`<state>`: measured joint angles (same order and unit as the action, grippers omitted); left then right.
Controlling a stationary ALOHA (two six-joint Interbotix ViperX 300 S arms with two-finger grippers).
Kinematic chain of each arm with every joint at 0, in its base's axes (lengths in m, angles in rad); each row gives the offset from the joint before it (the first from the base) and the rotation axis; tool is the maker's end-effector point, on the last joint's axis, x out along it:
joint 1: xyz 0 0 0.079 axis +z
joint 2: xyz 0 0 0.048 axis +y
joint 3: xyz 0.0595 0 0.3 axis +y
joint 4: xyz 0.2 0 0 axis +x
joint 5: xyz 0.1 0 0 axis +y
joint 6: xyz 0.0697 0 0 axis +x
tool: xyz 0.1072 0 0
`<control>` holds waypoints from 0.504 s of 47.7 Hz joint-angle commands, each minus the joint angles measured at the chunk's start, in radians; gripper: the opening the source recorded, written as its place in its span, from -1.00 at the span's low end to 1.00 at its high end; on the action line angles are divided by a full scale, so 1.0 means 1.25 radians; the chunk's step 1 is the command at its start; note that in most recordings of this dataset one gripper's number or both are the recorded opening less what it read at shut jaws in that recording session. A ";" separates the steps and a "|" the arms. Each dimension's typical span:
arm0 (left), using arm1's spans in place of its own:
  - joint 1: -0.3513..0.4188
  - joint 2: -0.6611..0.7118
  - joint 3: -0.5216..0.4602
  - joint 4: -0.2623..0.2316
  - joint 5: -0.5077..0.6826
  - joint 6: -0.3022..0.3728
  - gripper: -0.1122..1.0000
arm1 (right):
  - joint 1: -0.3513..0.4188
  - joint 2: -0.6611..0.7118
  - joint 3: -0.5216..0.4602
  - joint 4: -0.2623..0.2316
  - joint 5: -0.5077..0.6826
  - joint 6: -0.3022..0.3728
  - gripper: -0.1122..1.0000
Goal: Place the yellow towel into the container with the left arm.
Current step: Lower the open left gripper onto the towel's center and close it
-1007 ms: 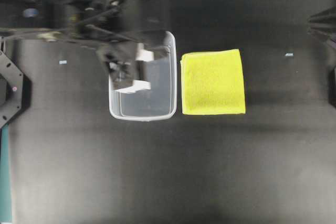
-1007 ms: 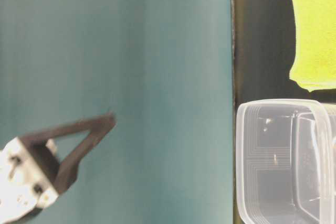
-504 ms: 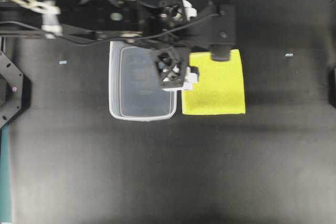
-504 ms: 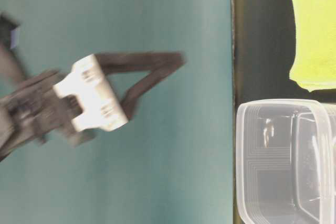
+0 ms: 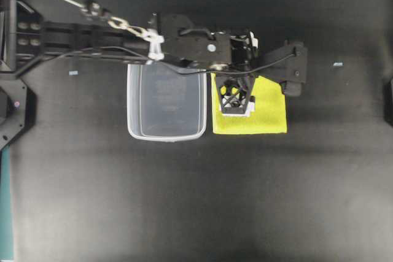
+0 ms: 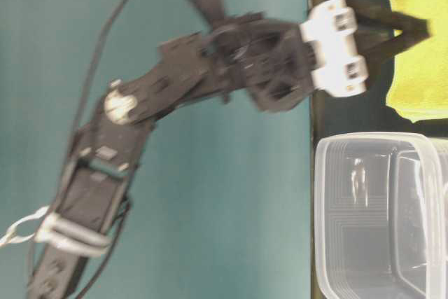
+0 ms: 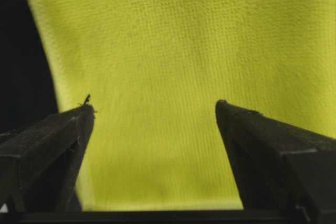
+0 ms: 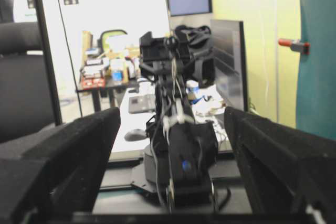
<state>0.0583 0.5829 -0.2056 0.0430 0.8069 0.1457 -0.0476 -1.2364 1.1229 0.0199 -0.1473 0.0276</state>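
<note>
1. The left arm reaches from the left edge of the black table across the container's far rim; its links hide that rim and the towel's far edge in the overhead view.
2. The container, a clear rectangular plastic tub with rounded corners, stands near the table's middle with nothing in it.
3. The yellow towel, a fuzzy folded square, lies flat just right of the container, outside it.
4. The left gripper hangs over the towel, its black jaws spread wide, gripping nothing.
5. The right gripper, seen only from its own wrist camera, also stands wide and bare, facing the left arm's base.
</note>
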 commanded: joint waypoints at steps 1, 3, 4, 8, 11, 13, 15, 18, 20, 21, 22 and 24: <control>0.000 0.027 -0.026 0.002 -0.004 -0.001 0.83 | -0.001 0.005 -0.020 -0.001 -0.002 0.001 0.58; -0.001 0.042 -0.033 0.002 -0.004 -0.001 0.83 | -0.001 0.005 -0.020 -0.001 -0.002 0.001 0.58; -0.002 0.045 -0.036 0.002 -0.004 -0.001 0.83 | -0.002 0.005 -0.020 -0.001 -0.001 0.001 0.58; -0.005 0.056 -0.039 0.002 -0.004 0.000 0.83 | -0.001 0.006 -0.020 -0.001 -0.001 0.001 0.58; -0.007 0.059 -0.037 0.002 -0.001 0.000 0.83 | -0.002 0.006 -0.020 -0.001 -0.001 0.001 0.58; -0.009 0.061 -0.029 0.002 0.000 -0.001 0.83 | -0.001 0.006 -0.018 -0.001 0.000 0.001 0.58; -0.010 0.063 -0.023 0.002 0.001 -0.002 0.82 | -0.002 0.007 -0.018 -0.001 0.001 0.001 0.58; -0.015 0.060 -0.015 0.002 0.002 -0.002 0.81 | -0.001 0.010 -0.016 -0.001 0.005 0.001 0.58; -0.018 0.059 -0.012 0.002 0.002 -0.002 0.79 | -0.002 0.009 -0.016 -0.001 0.009 0.002 0.58; -0.021 0.058 -0.010 0.002 0.001 -0.002 0.77 | -0.001 0.009 -0.017 -0.001 0.010 0.002 0.58; -0.023 0.058 -0.009 0.002 0.002 -0.002 0.73 | -0.001 0.009 -0.017 -0.001 0.011 0.002 0.58; -0.029 0.056 -0.005 0.002 0.001 -0.002 0.65 | -0.002 0.009 -0.017 -0.001 0.013 0.002 0.58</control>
<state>0.0491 0.6443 -0.2301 0.0430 0.8084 0.1396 -0.0476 -1.2364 1.1213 0.0215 -0.1319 0.0291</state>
